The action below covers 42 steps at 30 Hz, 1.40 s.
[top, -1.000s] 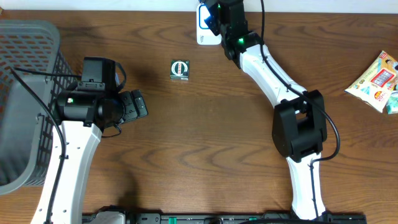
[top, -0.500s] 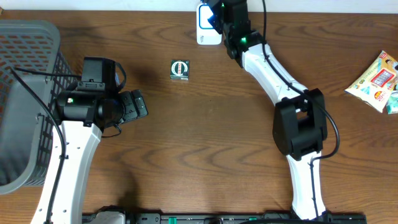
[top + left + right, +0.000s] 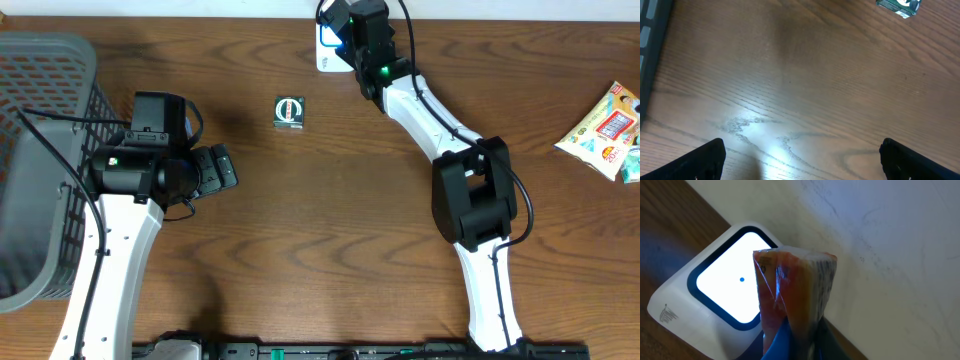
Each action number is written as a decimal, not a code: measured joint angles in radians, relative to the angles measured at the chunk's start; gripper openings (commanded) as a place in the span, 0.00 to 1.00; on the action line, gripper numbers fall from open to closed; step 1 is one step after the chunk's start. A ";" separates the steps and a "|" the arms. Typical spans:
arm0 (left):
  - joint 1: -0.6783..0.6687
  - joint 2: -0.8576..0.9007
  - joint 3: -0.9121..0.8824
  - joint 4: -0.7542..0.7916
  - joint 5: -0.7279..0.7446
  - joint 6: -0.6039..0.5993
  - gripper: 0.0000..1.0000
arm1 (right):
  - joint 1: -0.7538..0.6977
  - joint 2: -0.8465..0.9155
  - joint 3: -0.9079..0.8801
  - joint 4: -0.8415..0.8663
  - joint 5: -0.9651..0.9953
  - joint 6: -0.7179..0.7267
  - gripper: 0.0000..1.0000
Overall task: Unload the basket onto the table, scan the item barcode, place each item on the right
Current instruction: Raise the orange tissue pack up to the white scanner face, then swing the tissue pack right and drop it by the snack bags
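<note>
Jaws of the right gripper are closed tight on an orange packet in clear wrap. We record it held upright just in front of the lit face of the white scanner, which stands at the far edge of the worktop. Jaws of the left gripper stand wide apart, holding nothing, above bare wood. Between the two arms we list a small green box, lying flat. Far right: a snack bag. Far left: a grey basket.
</note>
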 measured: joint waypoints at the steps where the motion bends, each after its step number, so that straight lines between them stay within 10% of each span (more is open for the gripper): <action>1: 0.000 0.000 0.000 0.000 0.000 0.000 0.98 | 0.001 0.000 0.000 0.001 0.000 0.002 0.01; 23: 0.000 0.000 0.000 0.000 0.000 0.000 0.98 | 0.019 0.000 0.000 -0.022 0.093 0.114 0.01; 42: 0.000 0.000 0.000 0.000 0.000 0.000 0.97 | -0.295 -0.182 0.011 -0.515 0.315 0.253 0.01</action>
